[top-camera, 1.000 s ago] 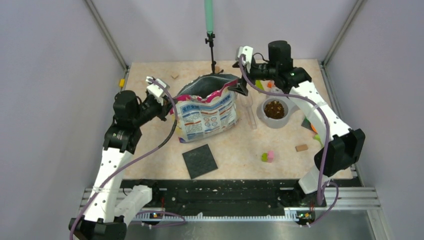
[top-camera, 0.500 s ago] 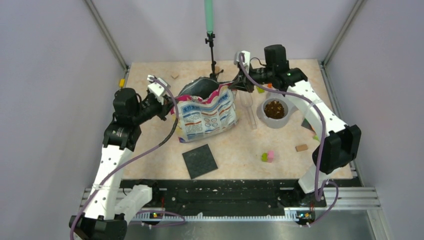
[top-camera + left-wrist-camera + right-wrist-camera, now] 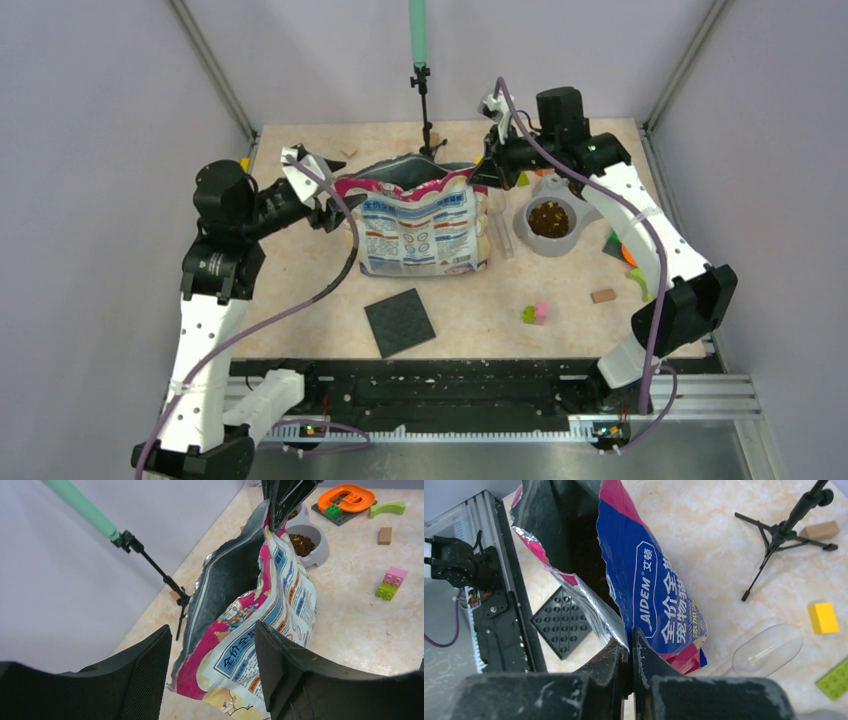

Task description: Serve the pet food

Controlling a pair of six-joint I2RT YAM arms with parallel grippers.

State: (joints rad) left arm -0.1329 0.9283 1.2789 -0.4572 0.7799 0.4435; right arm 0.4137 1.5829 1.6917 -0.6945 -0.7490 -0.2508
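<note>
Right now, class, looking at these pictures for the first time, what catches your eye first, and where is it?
The large glossy pink-and-blue printed bag stands mid-table, its torn mouth gaping. The right tool is shut on its top edge, while the left tool is open around its opposite side. Right of the bag, a grey bowl holds brown kibble.

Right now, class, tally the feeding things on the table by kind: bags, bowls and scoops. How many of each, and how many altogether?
food bag: 1
bowl: 1
scoop: 1
Total: 3
</note>
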